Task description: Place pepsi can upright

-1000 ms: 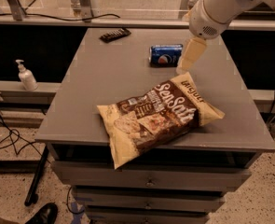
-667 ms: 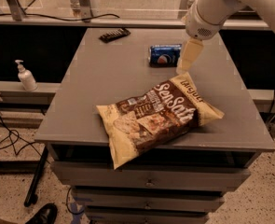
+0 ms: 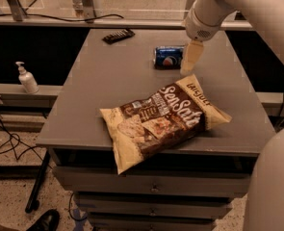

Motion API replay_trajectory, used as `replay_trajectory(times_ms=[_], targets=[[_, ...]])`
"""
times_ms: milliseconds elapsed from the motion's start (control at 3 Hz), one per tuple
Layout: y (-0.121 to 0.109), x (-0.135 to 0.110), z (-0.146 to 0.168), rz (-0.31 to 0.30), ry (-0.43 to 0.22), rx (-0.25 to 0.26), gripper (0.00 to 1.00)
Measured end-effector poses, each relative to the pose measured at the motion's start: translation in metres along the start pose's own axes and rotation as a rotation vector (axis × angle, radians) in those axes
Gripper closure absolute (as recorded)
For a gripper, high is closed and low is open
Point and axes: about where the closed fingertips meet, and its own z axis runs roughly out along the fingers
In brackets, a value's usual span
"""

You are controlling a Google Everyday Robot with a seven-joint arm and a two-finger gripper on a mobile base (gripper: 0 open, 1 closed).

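Gripper point(image 3: 191, 59) down by the end of the can point(image 3: 169, 57), and the can's flat on its side!

Arm's reaching in from the upper right, and the gripper hangs low over the far part of the table point(image 3: 83, 105), just beside the can. Touching or barely apart, I can't tell, but it's open, not clamped. The can lies beyond the bag point(image 3: 165, 121), logo facing us. Its long axis runs across the table and points straight at the gripper, so the gripper sits off one end rather than over the middle. My read: to stand it up, the gripper has to shift sideways over the barrel, take it across its width, then tip it. Bag's near, but apart from the can.
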Motion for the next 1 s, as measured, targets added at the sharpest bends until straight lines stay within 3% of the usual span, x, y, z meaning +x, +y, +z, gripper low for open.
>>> replay_trajectory(times_ms=[333,1000], targets=[[-0.009,-0.019,0.015,-0.035,-0.021,-0.022,0.00],[-0.005,-0.039,0.051,-0.060,-0.030,-0.095,0.00]])
